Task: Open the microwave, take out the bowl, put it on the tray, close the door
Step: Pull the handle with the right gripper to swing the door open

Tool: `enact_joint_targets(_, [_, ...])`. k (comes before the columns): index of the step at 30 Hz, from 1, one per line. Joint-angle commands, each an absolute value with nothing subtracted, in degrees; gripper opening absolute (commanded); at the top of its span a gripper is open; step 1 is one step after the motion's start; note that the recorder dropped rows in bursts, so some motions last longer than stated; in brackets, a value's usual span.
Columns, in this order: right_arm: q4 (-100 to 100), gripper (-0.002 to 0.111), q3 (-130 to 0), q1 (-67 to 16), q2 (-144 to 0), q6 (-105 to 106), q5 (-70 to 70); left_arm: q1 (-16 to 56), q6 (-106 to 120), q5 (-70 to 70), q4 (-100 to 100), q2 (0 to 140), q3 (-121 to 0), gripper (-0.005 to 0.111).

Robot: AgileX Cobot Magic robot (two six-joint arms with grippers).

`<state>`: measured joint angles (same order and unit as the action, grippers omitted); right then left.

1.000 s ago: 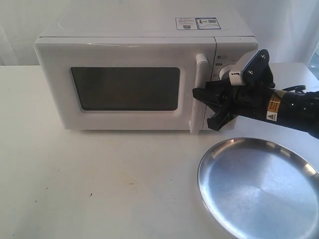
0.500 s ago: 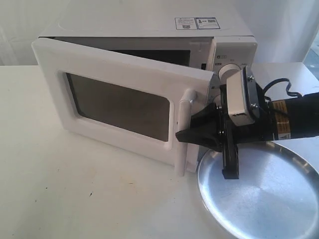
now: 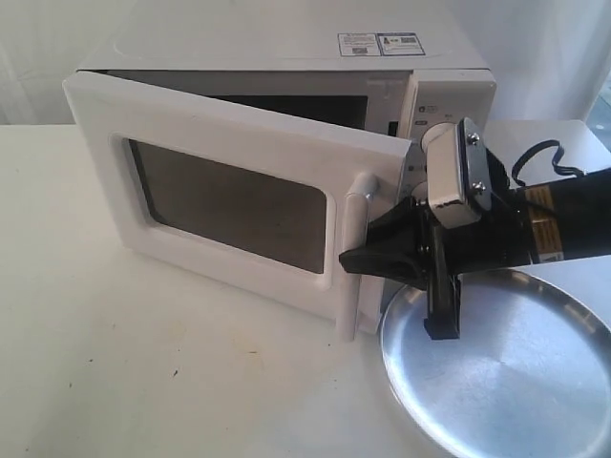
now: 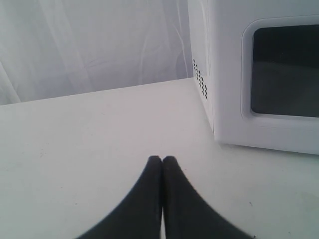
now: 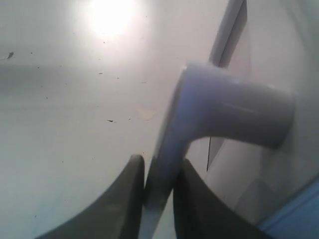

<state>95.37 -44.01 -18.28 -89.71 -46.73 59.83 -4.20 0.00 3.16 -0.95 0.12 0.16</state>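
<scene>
The white microwave (image 3: 286, 43) stands at the back of the table, and its door (image 3: 229, 200) with the dark window is swung partly open. My right gripper (image 3: 349, 260) is shut on the door's tall white bar handle (image 3: 351, 250), and in the right wrist view its dark fingers (image 5: 127, 199) pinch the handle (image 5: 224, 109) from both sides. The shiny steel tray (image 3: 516, 372) lies at the front right, under the right arm. The bowl is hidden. In the left wrist view, my left gripper (image 4: 162, 160) is shut and empty over bare table beside the microwave (image 4: 224, 74).
A white curtain (image 4: 89, 45) hangs behind the table. The white table (image 3: 143, 363) stretches in front of the door. The right arm's black cable (image 3: 544, 157) loops near the microwave's knob panel (image 3: 449, 100).
The door has gone from closed to partly open, pulled by my right gripper on the handle. Over the last half second it has barely moved.
</scene>
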Motion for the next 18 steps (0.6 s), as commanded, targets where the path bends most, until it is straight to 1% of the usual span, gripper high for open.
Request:
enact_joint_targets(1, [99.83,0.019,-44.63,-18.21,-85.09,-53.62,69.96,-3.96,0.0,3.37,-0.5,0.0,0.0,0.0])
enact_joint_targets(4, [99.95,0.049,-44.63,-18.21,-83.45,-58.7,69.96,-3.96,0.0,3.37,-0.5,0.0,0.0,0.0])
enact_joint_targets(5, [99.95,0.055,-44.63,-18.21,-82.99,-60.95,69.96,-3.96,0.0,3.37,-0.5,0.0,0.0,0.0])
enact_joint_targets(6, [99.95,0.056,-44.63,-18.21,-82.68,-63.22,69.96,-3.96,0.0,3.37,-0.5,0.0,0.0,0.0])
enact_joint_targets(9, [99.95,0.048,-44.56,-18.21,-80.97,-68.59,69.96,-3.96,0.0,3.37,-0.5,0.0,0.0,0.0])
enact_joint_targets(14, [99.95,0.028,-44.56,-18.33,-76.39,-69.77,69.96,-3.96,0.0,3.37,-0.5,0.0,0.0,0.0])
enact_joint_targets(18, [99.95,0.014,-44.56,-18.19,-69.91,-76.77,69.96,-3.96,0.0,3.37,-0.5,0.0,0.0,0.0])
